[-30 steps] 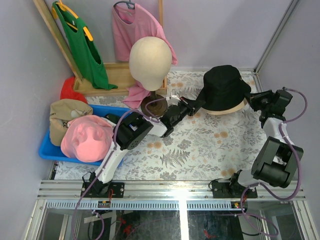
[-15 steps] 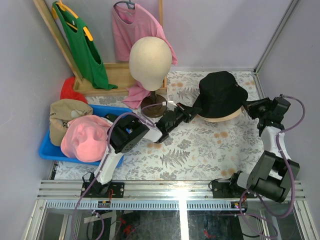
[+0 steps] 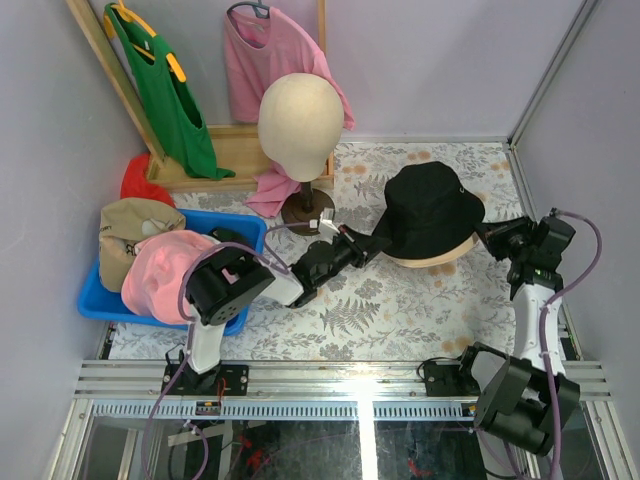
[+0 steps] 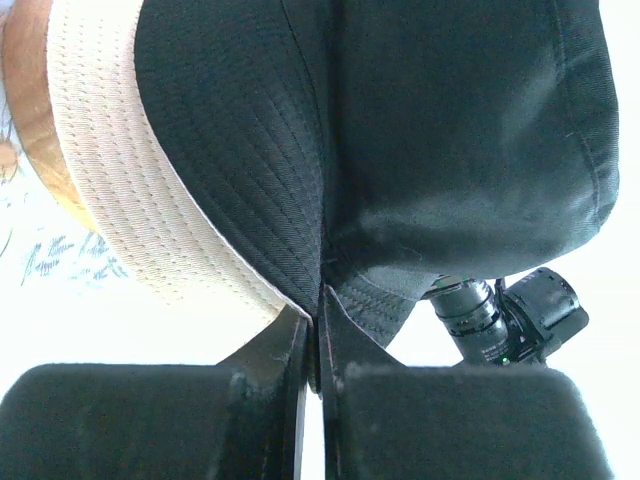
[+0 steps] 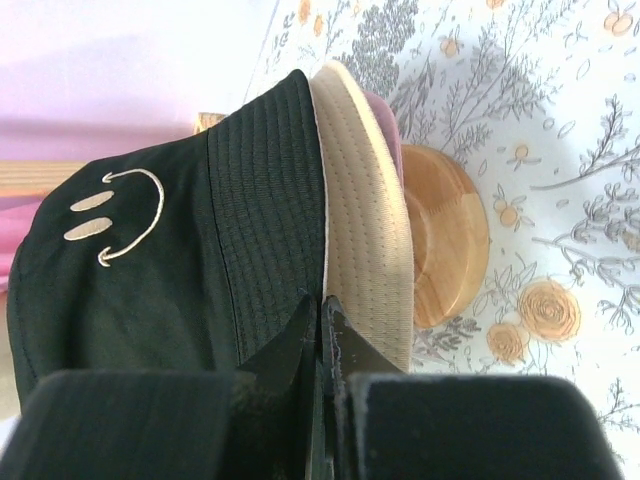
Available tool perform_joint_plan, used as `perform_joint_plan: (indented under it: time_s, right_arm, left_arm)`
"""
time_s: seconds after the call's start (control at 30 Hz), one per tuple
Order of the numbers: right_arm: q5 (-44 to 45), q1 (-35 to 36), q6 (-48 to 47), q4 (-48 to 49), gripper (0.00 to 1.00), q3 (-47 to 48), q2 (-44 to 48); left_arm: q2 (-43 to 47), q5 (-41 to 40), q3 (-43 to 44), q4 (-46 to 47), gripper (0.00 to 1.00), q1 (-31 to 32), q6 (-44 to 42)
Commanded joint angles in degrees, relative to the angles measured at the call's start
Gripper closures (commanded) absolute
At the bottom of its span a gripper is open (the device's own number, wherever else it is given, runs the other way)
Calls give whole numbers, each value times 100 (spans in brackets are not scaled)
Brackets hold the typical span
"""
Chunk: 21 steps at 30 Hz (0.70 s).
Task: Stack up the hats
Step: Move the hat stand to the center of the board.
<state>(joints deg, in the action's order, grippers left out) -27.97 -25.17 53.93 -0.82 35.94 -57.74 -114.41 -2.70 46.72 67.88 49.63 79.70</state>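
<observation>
Black hat [image 3: 430,205], floral table [image 3: 400,300], lilac walls [image 3: 450,60]

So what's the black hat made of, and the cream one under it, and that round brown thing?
The black hat looks like soft matte woven cloth, maybe cotton: stitch rows ring its brim and a smiley is sewn on. The cream hat under it looks like similar cloth, stitched alike. The round brown disc looks like smooth wood, with grain lines.
</observation>
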Motion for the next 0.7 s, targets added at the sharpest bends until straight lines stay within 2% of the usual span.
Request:
perform_joint_plan:
  time_s: [0.0,0.3,0.47,0.67]
  right_arm:
    - [-209,27,-51,-376,100,-169,504]
    - [-186,65,-174,-711,100,-498,996]
    - [-288,64,-387,-838,100,-389,614]
    - [-120,65,-618,-896,100,-594,473]
  left_arm:
    - [495,-119,-624,401,100,179,-297]
    - [981,-381,-1321,294,100,277,-311]
    - [905,-344,-1079,-222,99,238,-309]
    - [436,-75,-704,-254,100,123,-184]
